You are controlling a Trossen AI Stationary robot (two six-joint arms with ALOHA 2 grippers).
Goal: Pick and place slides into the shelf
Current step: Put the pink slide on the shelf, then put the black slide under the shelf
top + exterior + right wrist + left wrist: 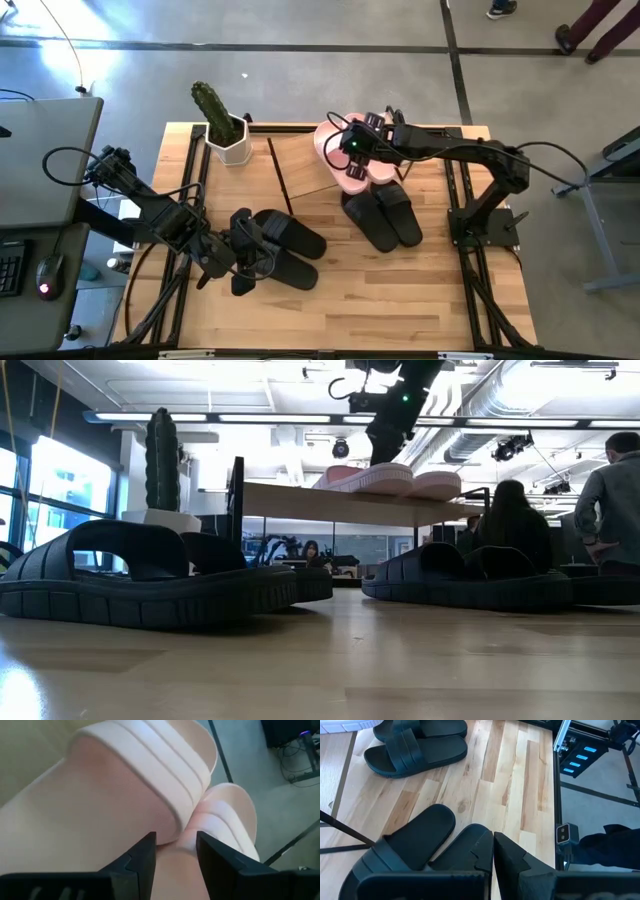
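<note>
From above: my right gripper (352,152) hovers over the pink slides (345,160) sitting on the shelf (300,165), at its right end. My left gripper (238,268) waits by a black pair (282,250); the other black pair (385,218) lies just in front of the shelf.

Table level: pink pair up top, nothing visible under the plank.

Left wrist: fingers pressed together, empty.

Right wrist: fingers spread, straddling where the pink straps meet (I'd lift straight up so nothing drags).

The shelf (300,165) carries the pink slides (340,160); two black pairs (385,218) lie on the table (400,300).
</note>
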